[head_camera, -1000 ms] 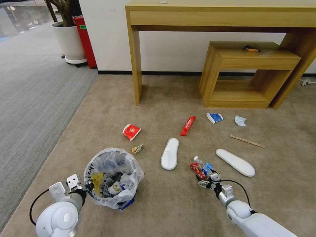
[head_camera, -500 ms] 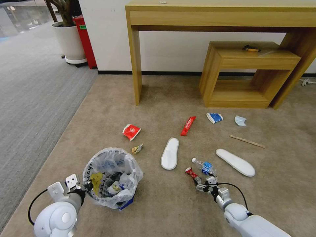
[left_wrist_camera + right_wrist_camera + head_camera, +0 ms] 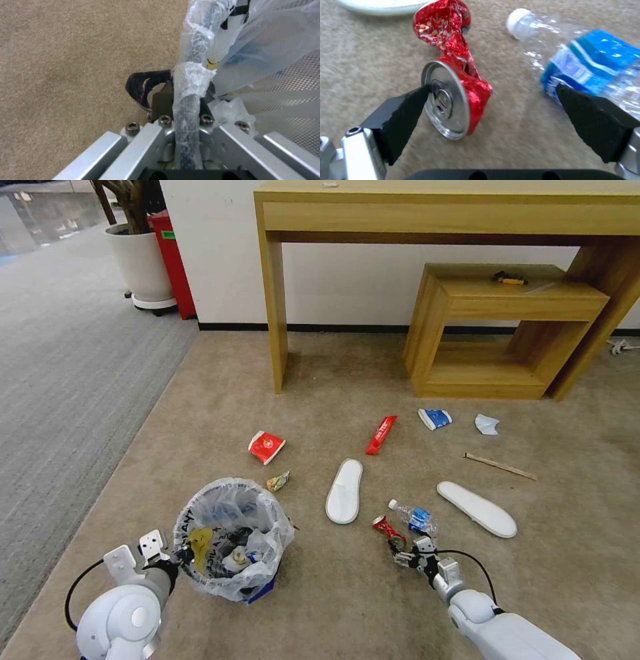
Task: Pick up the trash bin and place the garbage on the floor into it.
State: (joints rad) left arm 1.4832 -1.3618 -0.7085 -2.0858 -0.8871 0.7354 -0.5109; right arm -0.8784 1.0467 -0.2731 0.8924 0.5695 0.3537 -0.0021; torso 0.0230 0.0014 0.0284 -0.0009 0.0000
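While its fingers stand spread wide, the right gripper [image 3: 405, 551] sits low over the beige short-pile carpet floor [image 3: 333, 607], one black pad [image 3: 405, 112] touching the silver end of a crushed red drink can [image 3: 453, 82] and the other pad against the blue label of a small clear plastic bottle [image 3: 583, 67]; it pinches nothing. The can lies just beside the bottle, its silver end toward the gripper and its long axis running away toward a white slipper [image 3: 345, 491]; the bottle's white cap also points toward that slipper. The left gripper [image 3: 181, 100] is pressed together on the bag-wrapped rim of the small round black mesh trash bin [image 3: 230, 540], which stands upright at the robot's left with its mouth upward, and litter lies inside its clear liner. On the floor I count two white slippers, the second [image 3: 476, 508] lying at a slant at the robot's right, one long red wrapper [image 3: 381, 435], one squarish red packet [image 3: 266, 447], one blue-white packet [image 3: 435, 418], one pale blue mask [image 3: 486, 425], one thin wooden stick [image 3: 500, 466] and one small crumpled wrapper [image 3: 278, 481] near the bin.
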